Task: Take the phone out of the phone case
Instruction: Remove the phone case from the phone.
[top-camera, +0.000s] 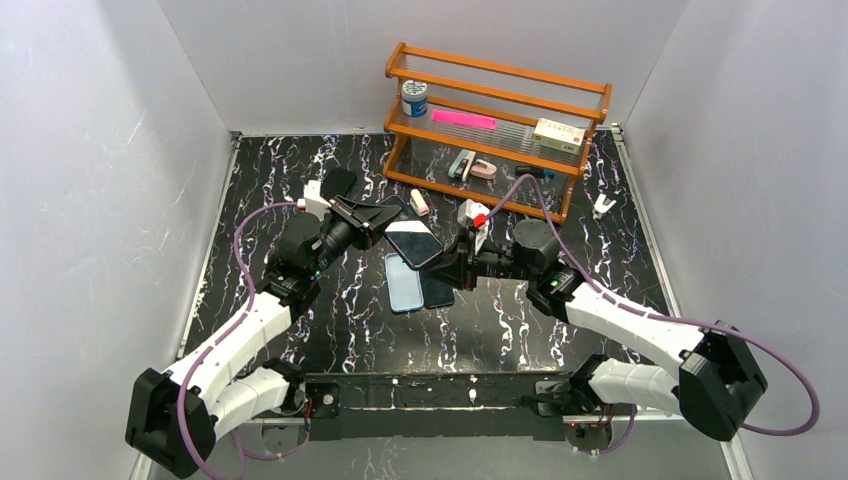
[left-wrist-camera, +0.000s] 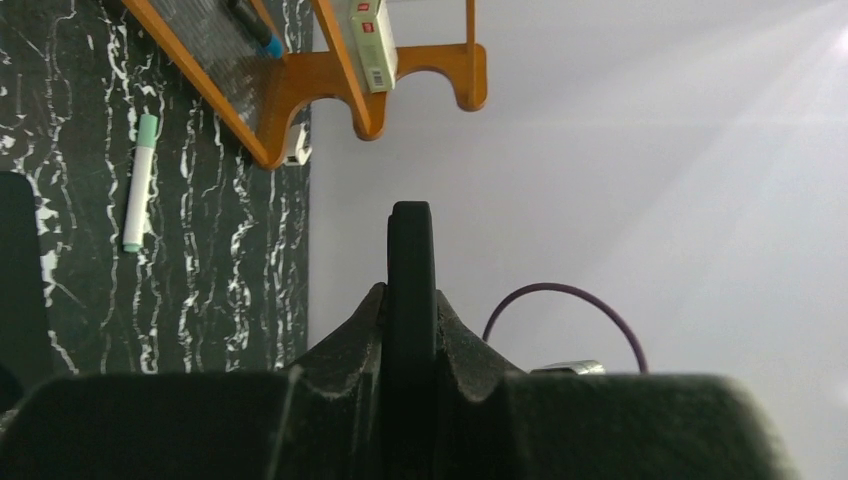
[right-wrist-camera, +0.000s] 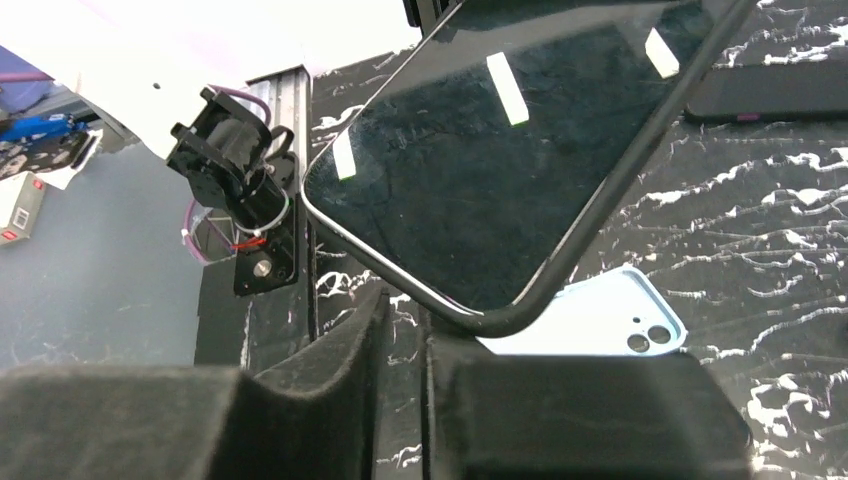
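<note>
Left claw had the phone clamped edge-on, up off the table. Right claw was pinched narrow right under its corner, couldn't tell if it had the case. If that corner slipped, I reckon it'd drop onto the blue phone case beneath. Wooden rack sat well behind.

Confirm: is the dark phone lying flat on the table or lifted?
Lifted and tilted. The dark phone hangs clear of the table, with one end clamped edge-on in the left pincer.

Beyond the left gripper and to its right you have a wooden rack, with a marker lying beside it.
</note>
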